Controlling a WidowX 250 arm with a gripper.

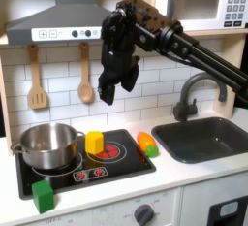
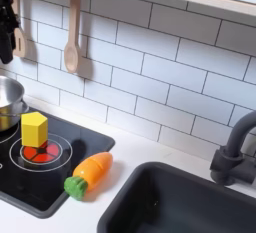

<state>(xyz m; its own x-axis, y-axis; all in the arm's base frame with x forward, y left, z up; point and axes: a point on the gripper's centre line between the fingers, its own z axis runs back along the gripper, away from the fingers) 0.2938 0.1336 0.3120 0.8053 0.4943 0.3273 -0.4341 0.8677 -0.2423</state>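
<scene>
My gripper [image 1: 116, 88] hangs open in the air above the black stove top [image 1: 121, 164], its fingers pointing down with nothing between them. Below it a yellow block [image 1: 94, 142] stands on the red burner. In the first exterior view a silver pot [image 1: 48, 145] sits to the block's left and an orange carrot with a green end [image 1: 147, 145] lies to its right. The second exterior view has the gripper [image 2: 8, 32] at its left edge, with the yellow block [image 2: 34, 129], the carrot [image 2: 90, 169] and the pot's rim [image 2: 6, 95] below.
A green cube [image 1: 42, 195] sits on the counter's front left. A wooden spatula [image 1: 37, 80] and spoon [image 1: 85, 75] hang on the tiled wall. The sink [image 1: 208, 138] with its faucet [image 1: 189, 94] lies to the first exterior view's right, under a microwave [image 1: 208, 2].
</scene>
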